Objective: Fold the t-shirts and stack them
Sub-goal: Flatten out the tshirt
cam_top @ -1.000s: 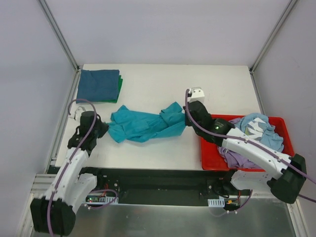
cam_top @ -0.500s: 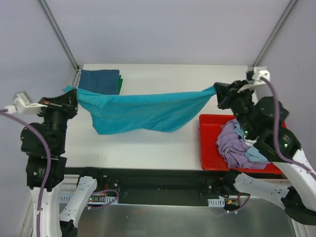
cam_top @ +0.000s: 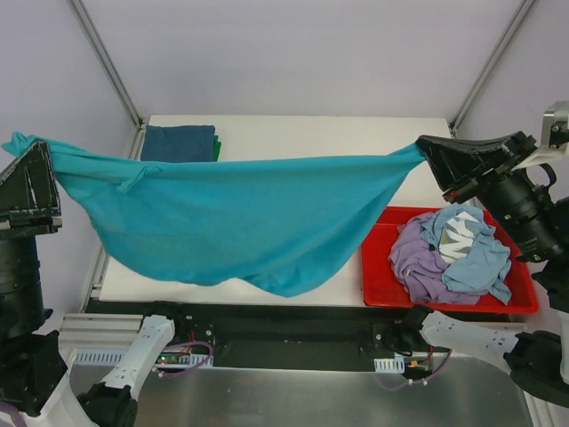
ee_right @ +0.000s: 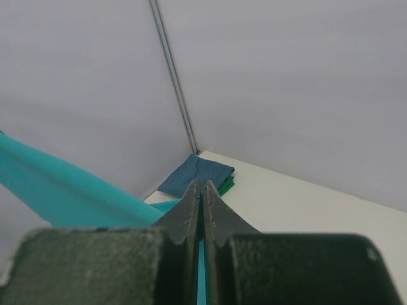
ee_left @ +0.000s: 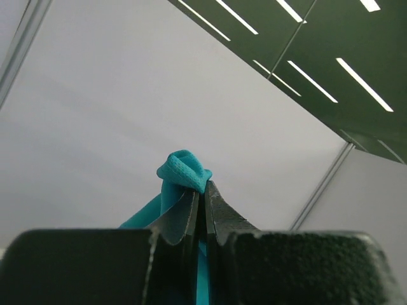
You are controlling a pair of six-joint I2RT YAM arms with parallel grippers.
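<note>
**Teal t-shirt held spread between two raised grippers**

Item 1. The left gripper [cam_top: 39,149] is sitting high at the near left. Its jaws are pressed together on a bunched corner of the teal t-shirt [cam_top: 231,213]. In the left wrist view a knot of the cloth [ee_left: 183,171] is poking out above the tips of the gripper [ee_left: 203,192].

Item 2. The right gripper [cam_top: 423,144] is sitting high at the near right. Its jaws are pinching the opposite corner, and the right wrist view shows the closed tips [ee_right: 202,188] with teal cloth [ee_right: 57,190] stretching away to the left.

Item 3. The teal t-shirt is hanging in the air between the two grippers as a wide sagging sheet. Its lowest point is drooping over the near edge of the table [cam_top: 293,138].

Item 4. A red bin [cam_top: 377,271] is standing at the near right of the table. It is holding a crumpled lilac shirt [cam_top: 412,260] with a light blue shirt [cam_top: 473,258] lying over it.

Item 5. A folded dark blue shirt [cam_top: 178,142] is lying in the far left corner, resting on a folded green shirt [cam_top: 216,148] whose edge is showing along one side.
</note>
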